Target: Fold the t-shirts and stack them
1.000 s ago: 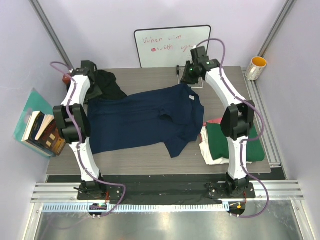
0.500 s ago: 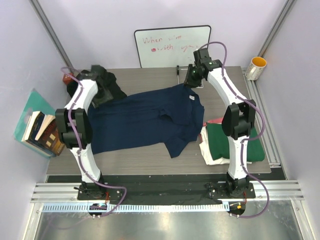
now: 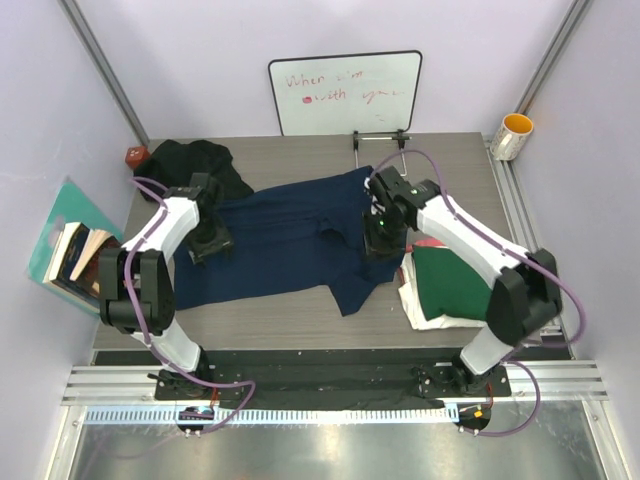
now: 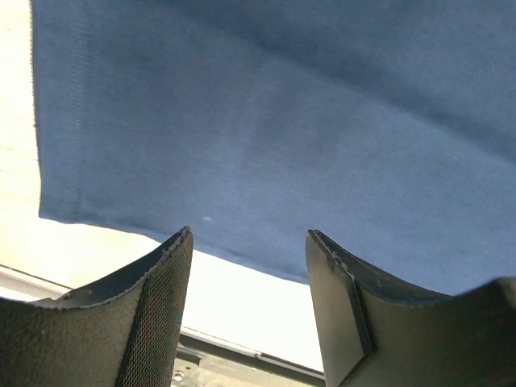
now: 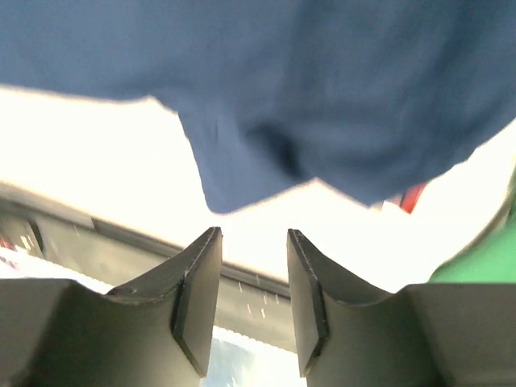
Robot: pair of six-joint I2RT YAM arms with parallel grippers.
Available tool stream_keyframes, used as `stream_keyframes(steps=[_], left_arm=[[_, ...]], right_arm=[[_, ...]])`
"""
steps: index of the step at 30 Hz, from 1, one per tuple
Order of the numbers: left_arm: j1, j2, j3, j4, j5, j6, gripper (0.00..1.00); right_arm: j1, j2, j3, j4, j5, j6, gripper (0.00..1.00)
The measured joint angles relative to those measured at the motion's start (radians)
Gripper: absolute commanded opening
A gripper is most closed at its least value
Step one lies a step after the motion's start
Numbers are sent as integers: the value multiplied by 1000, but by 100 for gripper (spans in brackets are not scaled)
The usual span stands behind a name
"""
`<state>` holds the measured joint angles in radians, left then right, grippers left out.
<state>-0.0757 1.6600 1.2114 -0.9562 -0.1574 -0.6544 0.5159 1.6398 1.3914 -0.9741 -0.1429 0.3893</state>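
Observation:
A navy t-shirt (image 3: 290, 240) lies spread flat across the table's middle, and fills the top of the left wrist view (image 4: 282, 105) and the right wrist view (image 5: 306, 89). My left gripper (image 3: 211, 246) hovers over the shirt's left part, open and empty (image 4: 250, 235). My right gripper (image 3: 381, 242) hangs over its right side near the sleeve, open with nothing between its fingers (image 5: 254, 234). At the right stands a stack of folded t-shirts: the dark green one (image 3: 457, 285) on the cream-white one (image 3: 422, 316), with a pink-red edge (image 3: 427, 243) behind. A black t-shirt (image 3: 200, 162) lies crumpled at the back left.
A whiteboard (image 3: 345, 92) with red writing leans at the back wall. A yellow-and-white mug (image 3: 513, 135) stands off the table's back right corner. Books (image 3: 85, 262) sit left of the table, and a small red object (image 3: 134, 157) at the back left corner.
Both arms have swung from the table's back edge forward and down over the navy shirt. The shirt lies as it did before.

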Motion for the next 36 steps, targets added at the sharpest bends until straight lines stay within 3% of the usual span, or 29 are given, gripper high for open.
stream_keyframes(steps=[7, 16, 36], left_arm=[[-82, 82, 72, 2, -6, 1, 58], [-185, 124, 99, 2, -6, 2, 58], [-185, 123, 99, -6, -34, 12, 56]], right_arm=[[2, -220, -266, -16, -28, 5, 49], [2, -172, -386, 60, -16, 7, 50], [5, 117, -197, 158, 45, 32, 55]])
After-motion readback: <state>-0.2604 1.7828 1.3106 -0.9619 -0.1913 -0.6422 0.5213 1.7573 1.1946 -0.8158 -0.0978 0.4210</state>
